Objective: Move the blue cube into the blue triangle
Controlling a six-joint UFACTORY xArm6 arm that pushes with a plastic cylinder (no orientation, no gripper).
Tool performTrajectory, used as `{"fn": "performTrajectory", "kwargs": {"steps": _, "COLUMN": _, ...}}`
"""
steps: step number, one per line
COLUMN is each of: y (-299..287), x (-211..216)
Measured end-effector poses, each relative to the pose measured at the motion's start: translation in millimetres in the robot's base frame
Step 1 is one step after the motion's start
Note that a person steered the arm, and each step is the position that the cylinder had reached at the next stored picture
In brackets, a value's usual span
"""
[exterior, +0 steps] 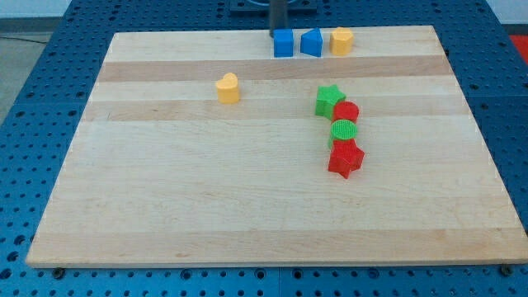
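Observation:
The blue cube [283,44] sits near the top edge of the wooden board [206,206], just left of the blue triangle block [311,42]; a narrow gap separates them. My tip [278,33] comes down from the view's top and ends right behind the blue cube, at its top left corner, seemingly touching it. The rod's upper part is cut off by the view's top.
A yellow hexagon block [341,40] stands right of the blue triangle. A yellow heart block [228,88] lies left of centre. A green star [329,101], red round block [346,112], green round block [343,132] and red star [346,159] form a column at right.

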State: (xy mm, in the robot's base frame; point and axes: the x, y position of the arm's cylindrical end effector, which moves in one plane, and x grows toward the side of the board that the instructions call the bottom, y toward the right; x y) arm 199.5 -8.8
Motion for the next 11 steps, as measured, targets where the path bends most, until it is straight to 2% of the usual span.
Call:
{"fn": "performTrajectory", "kwargs": {"steps": 1, "y": -24.9, "x": 0.1}}
{"fn": "performTrajectory", "kwargs": {"steps": 2, "y": -30.3, "x": 21.8}}
{"fn": "performTrajectory", "kwargs": {"steps": 5, "y": 5.7, "x": 19.9}}
{"fn": "performTrajectory", "kwargs": {"steps": 7, "y": -13.7, "x": 33.9}}
{"fn": "performTrajectory", "kwargs": {"steps": 11, "y": 12.3, "x": 41.1}}
